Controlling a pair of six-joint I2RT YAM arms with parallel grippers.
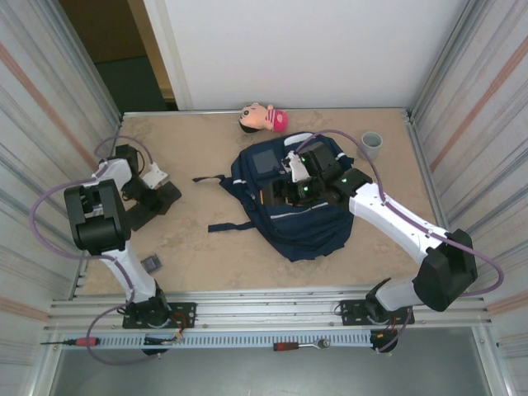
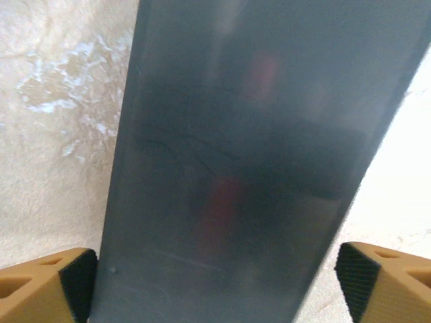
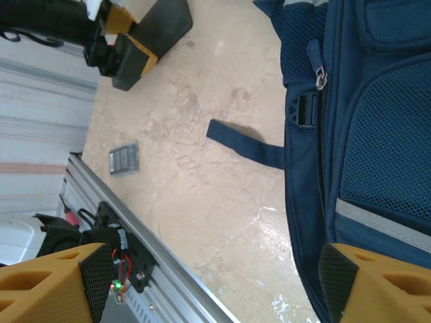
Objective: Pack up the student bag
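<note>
Left gripper [image 2: 219, 272] astride dark slab [image 2: 236, 134] (lengthwise; grasp unclear); student bag [image 1: 305, 229] lies rightward, beneath released right gripper [image 3: 215, 276].

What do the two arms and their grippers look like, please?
The left arm and right arm have white links, black joint housings and looping lilac cables. Green lights glow at the right wrist. The left gripper and right gripper carry ochre wedge fingers with black pads.
</note>
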